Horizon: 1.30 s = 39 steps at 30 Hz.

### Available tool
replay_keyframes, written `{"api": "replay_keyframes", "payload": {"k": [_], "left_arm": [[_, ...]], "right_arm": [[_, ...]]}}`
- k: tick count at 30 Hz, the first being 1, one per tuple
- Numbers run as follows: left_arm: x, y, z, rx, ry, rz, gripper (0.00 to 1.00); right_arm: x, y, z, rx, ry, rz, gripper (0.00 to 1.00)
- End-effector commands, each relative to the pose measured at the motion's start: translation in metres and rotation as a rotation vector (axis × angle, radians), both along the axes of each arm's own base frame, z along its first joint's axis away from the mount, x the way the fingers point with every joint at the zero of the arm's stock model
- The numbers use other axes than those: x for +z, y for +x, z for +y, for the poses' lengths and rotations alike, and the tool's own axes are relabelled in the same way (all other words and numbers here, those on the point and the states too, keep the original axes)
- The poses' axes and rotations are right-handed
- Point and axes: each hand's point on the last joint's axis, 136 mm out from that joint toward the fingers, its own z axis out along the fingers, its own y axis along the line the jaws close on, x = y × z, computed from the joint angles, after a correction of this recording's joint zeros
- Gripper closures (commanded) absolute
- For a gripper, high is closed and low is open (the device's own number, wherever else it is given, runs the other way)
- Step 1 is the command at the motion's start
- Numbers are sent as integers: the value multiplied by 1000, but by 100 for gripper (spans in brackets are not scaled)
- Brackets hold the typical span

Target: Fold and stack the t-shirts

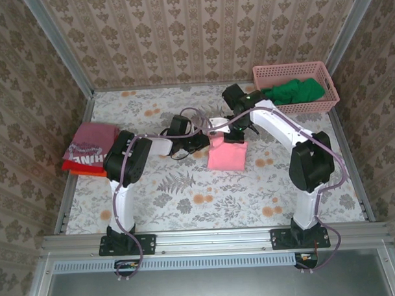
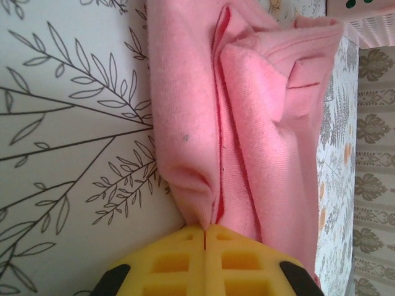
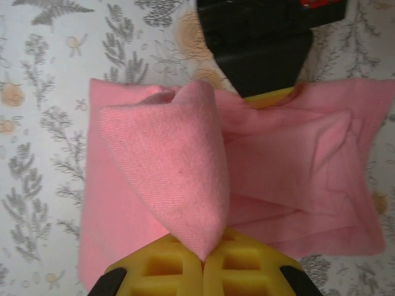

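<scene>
From above: the salmon-pink t-shirt [image 1: 227, 155] lies partly folded at mid-table. The left gripper [image 1: 202, 144] meets it at its left edge and the right gripper [image 1: 238, 132] at its far edge. At the table's left side, a dusty-red t-shirt [image 1: 88, 146] with white lettering sits folded on an orange-red t-shirt [image 1: 73, 166]. Two shirts therefore look done and stacked. The pink one appears mid-fold, with its move to the pile yet to come. A green garment [image 1: 294, 91] fills the pink lattice basket [image 1: 313, 107] at the far right; whether it is a shirt to be folded cannot be told.

Left wrist: the yellow fingers are pressed together, pinching a bunched edge of the pink shirt against the leaf-printed table [image 2: 68, 135]. This view shows the layered folds and hems, which the overhead view does not.

Right wrist: this claw too is clamped, on a peaked fold raised above the rest of the cloth. The other arm's yellow tip bites the opposite edge. Neither wrist camera shows the stack; the overhead view does.
</scene>
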Motion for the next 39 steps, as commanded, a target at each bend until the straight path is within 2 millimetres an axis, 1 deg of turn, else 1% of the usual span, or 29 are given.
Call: {"api": "replay_keyframes", "payload": {"k": [1, 3, 13, 17, 20, 23, 27, 39], "left_arm": [[-103, -82, 38, -12, 205, 388, 100], [-108, -81, 41, 8, 200, 400, 100], [-121, -84, 42, 4, 156, 451, 100], [-126, -86, 43, 8, 158, 465, 100], [-128, -85, 45, 14, 160, 467, 100], [-128, -85, 46, 16, 161, 466, 100], [-129, -85, 46, 21, 156, 466, 100], [-127, -84, 48, 33, 154, 463, 100]], "right_arm": [[5, 24, 6, 49, 7, -74, 100], [5, 34, 7, 58, 6, -96, 100], [-4, 77, 11, 48, -17, -195, 100], [-7, 89, 11, 42, -24, -217, 100], [-7, 99, 7, 28, -33, -249, 100], [-7, 106, 5, 23, -29, -267, 100], [-14, 113, 3, 14, -24, -273, 100], [-53, 126, 4, 8, -42, -236, 100]]}}
